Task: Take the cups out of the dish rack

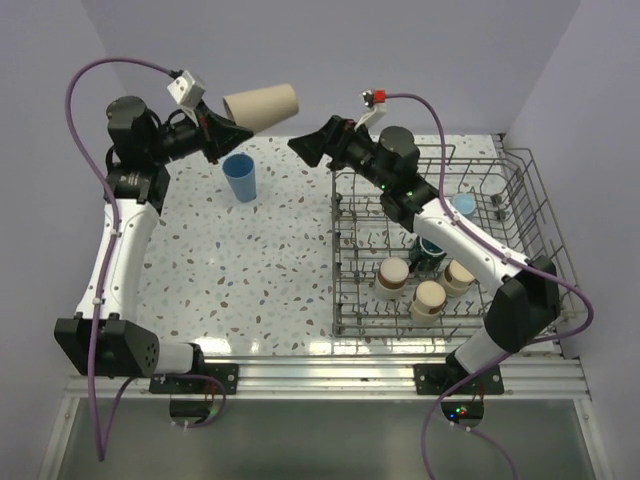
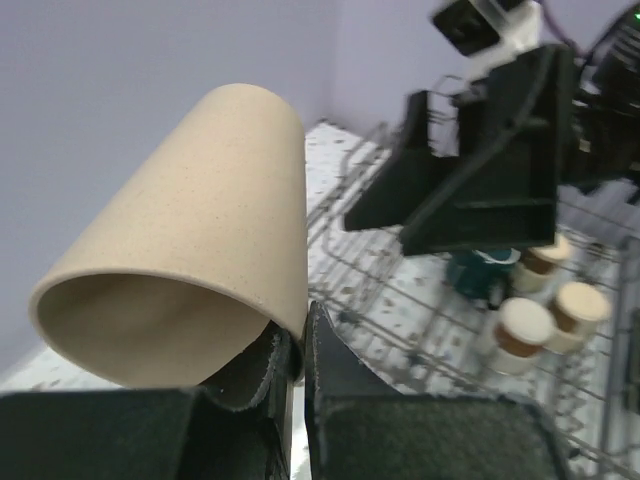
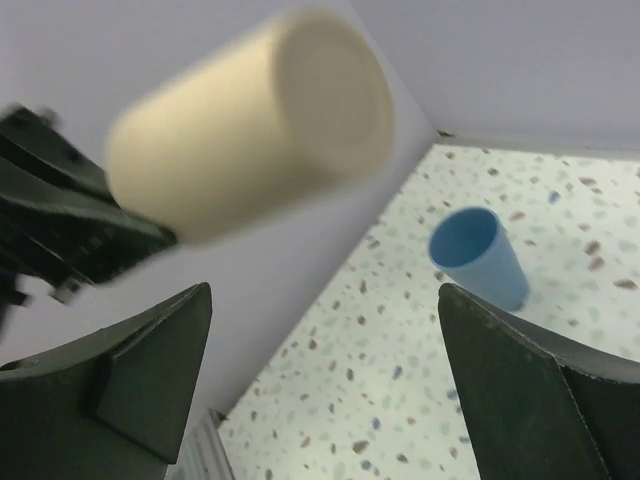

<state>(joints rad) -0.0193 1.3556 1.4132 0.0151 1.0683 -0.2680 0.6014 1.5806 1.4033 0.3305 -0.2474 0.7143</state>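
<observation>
One light blue tumbler stands on the table at eleven o'clock. The tall beige tumbler hangs tilted above it, rim pinched by the left gripper on a raised arm. The dish rack, at three o'clock, holds a dark teal mug, a light blue mug and three short cups. The right gripper, lifted at twelve o'clock, gapes wide and empty.

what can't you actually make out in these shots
Top view: dark teal mug in the dish rack, mostly covered by the right arm.
Top view: light blue cup at the rack's far side, partly behind that arm; handle unclear.
Right wrist view: beige tumbler blurred.
Left wrist view: left gripper cut off by the bottom edge.
</observation>
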